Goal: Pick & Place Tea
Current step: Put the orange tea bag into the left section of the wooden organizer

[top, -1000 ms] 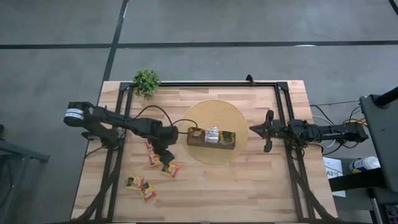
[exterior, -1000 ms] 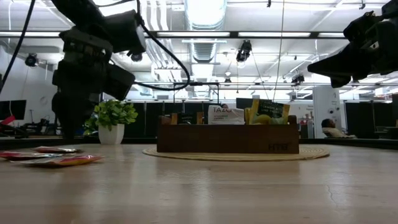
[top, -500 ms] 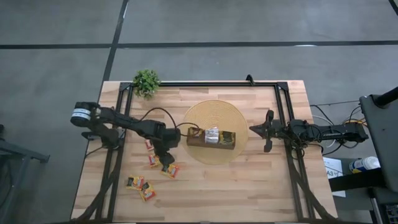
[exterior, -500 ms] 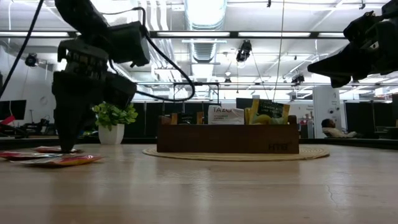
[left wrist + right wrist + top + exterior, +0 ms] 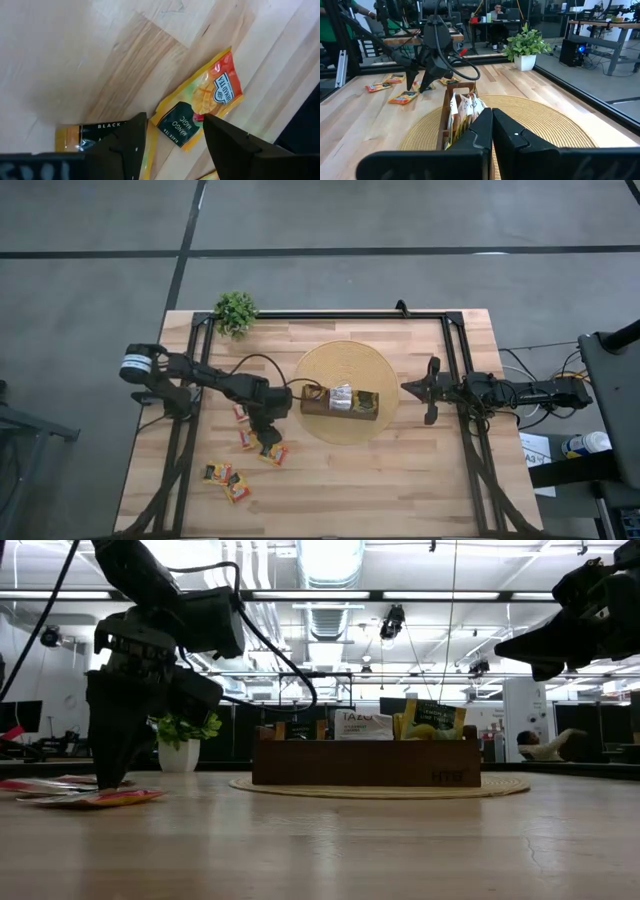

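Lying flat on the wooden table [image 5: 400, 490], an orange-yellow tea sachet [image 5: 200, 112] is framed between the parted fingers of the left gripper [image 5: 172, 137], lowered over it; nothing is grasped. More sachets [image 5: 226, 480] are scattered nearby. Beside them, the brown box [image 5: 340, 402] is set on a round mat [image 5: 345, 360]. The right gripper [image 5: 432, 390] is held clenched, well apart.

My left hand [image 5: 110, 778] has come down from above the loose sachets until its fingertips [image 5: 131, 135] sit at the surface, straddling the yellow-red-black sachet [image 5: 200, 112]. My arm has hardly moved sideways, and my fingers have narrowed slightly.
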